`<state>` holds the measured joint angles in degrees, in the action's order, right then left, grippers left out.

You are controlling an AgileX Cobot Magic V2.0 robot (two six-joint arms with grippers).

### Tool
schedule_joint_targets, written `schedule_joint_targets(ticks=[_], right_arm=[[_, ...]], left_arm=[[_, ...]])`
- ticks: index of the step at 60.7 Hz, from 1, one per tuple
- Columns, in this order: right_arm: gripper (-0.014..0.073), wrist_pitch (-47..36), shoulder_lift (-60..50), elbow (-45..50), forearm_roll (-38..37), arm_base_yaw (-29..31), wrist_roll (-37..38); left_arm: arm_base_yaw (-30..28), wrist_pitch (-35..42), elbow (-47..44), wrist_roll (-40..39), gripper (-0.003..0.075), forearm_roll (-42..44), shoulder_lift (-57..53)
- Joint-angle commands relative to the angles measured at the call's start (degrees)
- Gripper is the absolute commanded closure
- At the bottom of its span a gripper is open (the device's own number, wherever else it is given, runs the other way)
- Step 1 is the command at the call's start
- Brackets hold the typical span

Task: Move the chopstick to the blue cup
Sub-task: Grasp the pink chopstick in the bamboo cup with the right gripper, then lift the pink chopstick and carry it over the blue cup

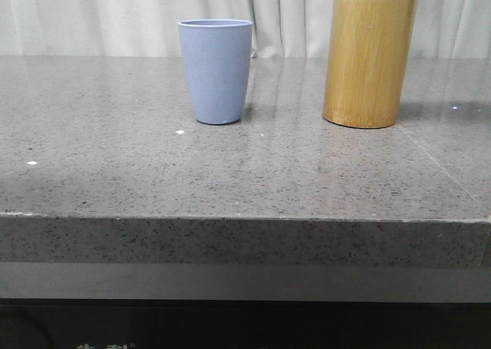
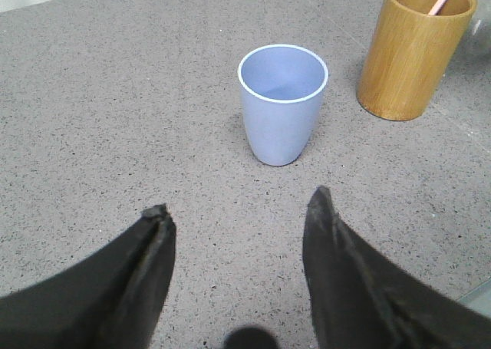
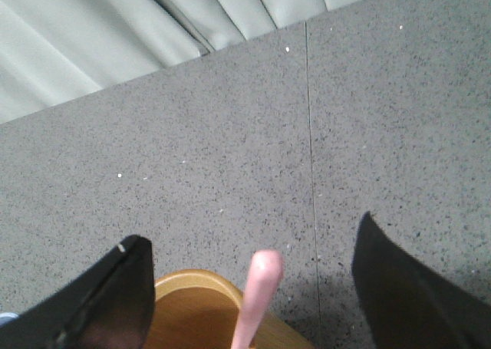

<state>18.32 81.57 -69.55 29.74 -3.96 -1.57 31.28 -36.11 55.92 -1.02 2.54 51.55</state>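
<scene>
Pale pink, the chopstick leaned inside the bamboo holder, which stood right of the blue cup. The right gripper hung above the holder, jaws spread, straddling the stick's tip; closing should probably follow a further descent. The left gripper faced the cup, jaws spread, empty.

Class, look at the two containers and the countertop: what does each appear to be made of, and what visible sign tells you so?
The blue cup looks like matte moulded plastic or fibre composite: even colour, no shine. The taller holder seems to be bamboo or wood: yellow-brown with vertical grain streaks. The countertop looks like polished speckled stone, perhaps granite or quartz, faintly reflecting both containers.
</scene>
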Motion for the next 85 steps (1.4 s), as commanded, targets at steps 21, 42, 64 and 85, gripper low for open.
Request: schedule_joint_targets(ticks=[21,42,64,85], right_arm=[[0.0487,-2.53,-1.89,-2.3,1.1,0.04,-1.14],[0.0652,-2.86,-3.84,-2.3,1.1,0.04,-4.78],[0.0664,7.09,-4.93,-15.78,1.1,0.04,-11.79],[0.0664,12.5,-4.93,-29.49,1.1,-7.59,-21.75]], left_arm=[[0.27,4.82,1.75,-0.53,0.0343,1.04,-0.36],[0.27,4.82,1.75,-0.53,0.0343,1.04,-0.36],[0.27,4.82,1.75,-0.53,0.0343,1.04,-0.36],[0.27,4.82,1.75,-0.53,0.0343,1.04,-0.36]])
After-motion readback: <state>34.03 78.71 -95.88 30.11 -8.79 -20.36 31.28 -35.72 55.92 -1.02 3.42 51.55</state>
